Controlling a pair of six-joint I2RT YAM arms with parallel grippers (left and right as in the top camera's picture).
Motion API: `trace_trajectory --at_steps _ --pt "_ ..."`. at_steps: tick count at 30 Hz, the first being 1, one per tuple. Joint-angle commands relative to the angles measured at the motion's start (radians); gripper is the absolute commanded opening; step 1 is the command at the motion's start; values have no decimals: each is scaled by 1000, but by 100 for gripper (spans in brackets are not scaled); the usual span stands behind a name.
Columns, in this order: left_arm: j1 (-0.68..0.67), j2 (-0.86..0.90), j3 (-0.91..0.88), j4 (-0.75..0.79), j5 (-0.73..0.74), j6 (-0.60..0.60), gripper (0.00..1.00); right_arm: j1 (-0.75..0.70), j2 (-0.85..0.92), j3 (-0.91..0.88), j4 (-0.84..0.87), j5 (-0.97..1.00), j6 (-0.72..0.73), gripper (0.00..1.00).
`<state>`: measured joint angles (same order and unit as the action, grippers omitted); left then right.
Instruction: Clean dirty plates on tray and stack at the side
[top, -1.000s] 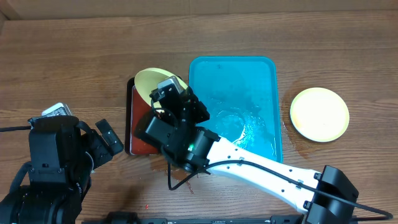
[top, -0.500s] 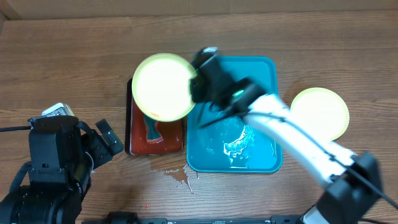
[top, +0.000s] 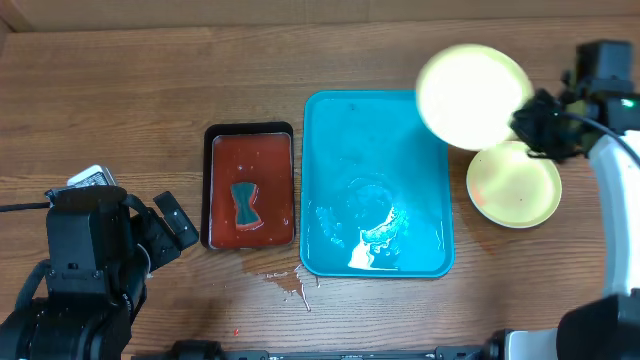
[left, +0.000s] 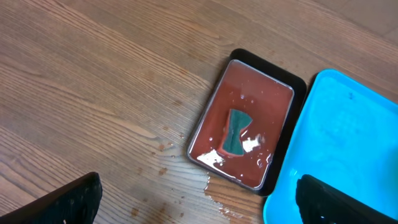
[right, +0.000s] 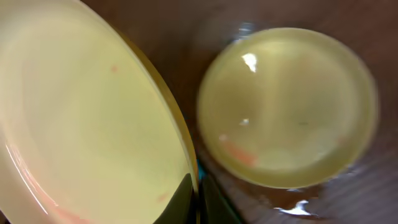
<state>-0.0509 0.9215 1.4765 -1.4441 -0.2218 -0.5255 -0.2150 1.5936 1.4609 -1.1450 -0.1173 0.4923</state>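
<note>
**Aloft at the right: one plate gripped, one lying on the wood**

Leftmost, the left tool (top: 172, 225) hangs over the bare tabletop (top: 120, 100) with its fingers spread wide apart and nothing between them. Next comes a black tray (top: 208, 180) of red liquid with a dark green sponge (top: 244, 204) lying in it. A small puddle (top: 285, 280) marks the wood just below that tray. Beside it sits the turquoise tray (top: 330, 130), which carries no plates, only a film of water (top: 375, 225) glinting near its lower half. Past the tray's upper right corner the held plate (top: 470, 95), yellow-green at the rim, is tilted in the air. The right tool (top: 535, 125) is clamped on its edge. Just beneath and right of it the second plate (top: 515, 185) lies flat on wet wood, just beside the tray. From the right wrist view, both plates show faint reddish marks.
</note>
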Motion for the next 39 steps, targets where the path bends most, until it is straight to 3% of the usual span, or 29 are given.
trace_trajectory --at_steps 1,7,15,16,19,21,28,39 --pt "-4 1 4 4 -21 -21 100 -62 40 -103 -5 82 -10 4" --pt "-4 1 4 4 -21 -21 100 -204 63 -285 81 -8 -55 4" --pt "-4 1 4 4 -21 -21 100 -298 63 -373 147 -48 -50 4" --pt "-4 1 4 4 -21 -21 100 -302 63 -373 149 -50 -50 7" --pt "-4 1 4 4 -21 -21 99 -303 63 -372 144 -67 -51 40" --pt "-4 1 4 4 -21 -21 100 -303 60 -370 131 -103 -51 47" --pt "-4 1 4 4 -21 -21 100 -278 -42 -364 95 -261 -82 51" --pt "-4 1 4 4 -21 -21 100 -69 -445 -364 116 -349 -180 61"
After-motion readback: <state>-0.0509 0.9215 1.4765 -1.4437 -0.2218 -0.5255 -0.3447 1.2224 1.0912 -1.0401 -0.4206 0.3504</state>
